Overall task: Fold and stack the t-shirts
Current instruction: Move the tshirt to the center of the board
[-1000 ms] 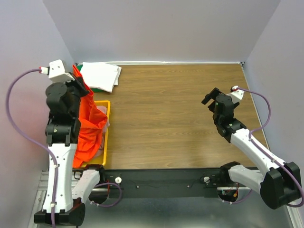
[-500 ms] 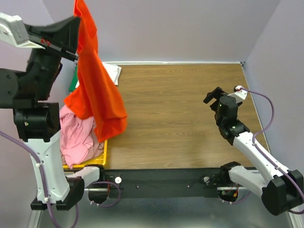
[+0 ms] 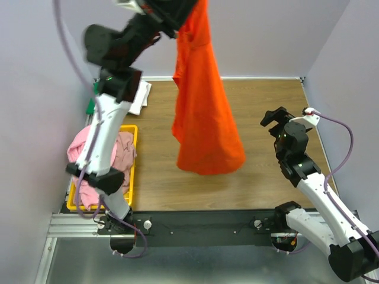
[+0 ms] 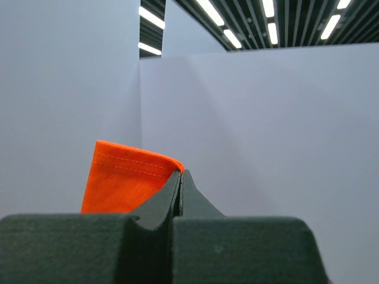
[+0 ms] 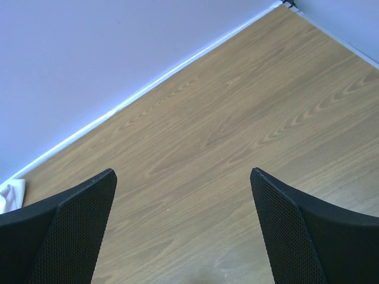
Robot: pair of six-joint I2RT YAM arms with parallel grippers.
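Note:
The bright orange t-shirt (image 3: 203, 112) hangs from my left gripper (image 3: 188, 7), which is raised high at the top of the top view, over the table's middle. In the left wrist view the jaws are pressed together on the shirt's orange hem (image 4: 127, 177), the gripper (image 4: 179, 176) pointing at the wall. The shirt's lower edge hangs near the wood. A folded white t-shirt (image 3: 137, 97) lies at the back left. Pink shirts (image 3: 98, 154) fill the bin. My right gripper (image 3: 273, 118) is open and empty above the table's right side (image 5: 183, 195).
The yellow plastic bin (image 3: 131, 158) stands at the left front edge of the wooden table (image 3: 266, 94). A green board (image 3: 90, 106) peeks out under the white shirt. Grey walls enclose the table on three sides.
My left arm has swung up and right, lifting the orange shirt out of the bin and carrying it over the table's middle. My right arm shifted slightly right.

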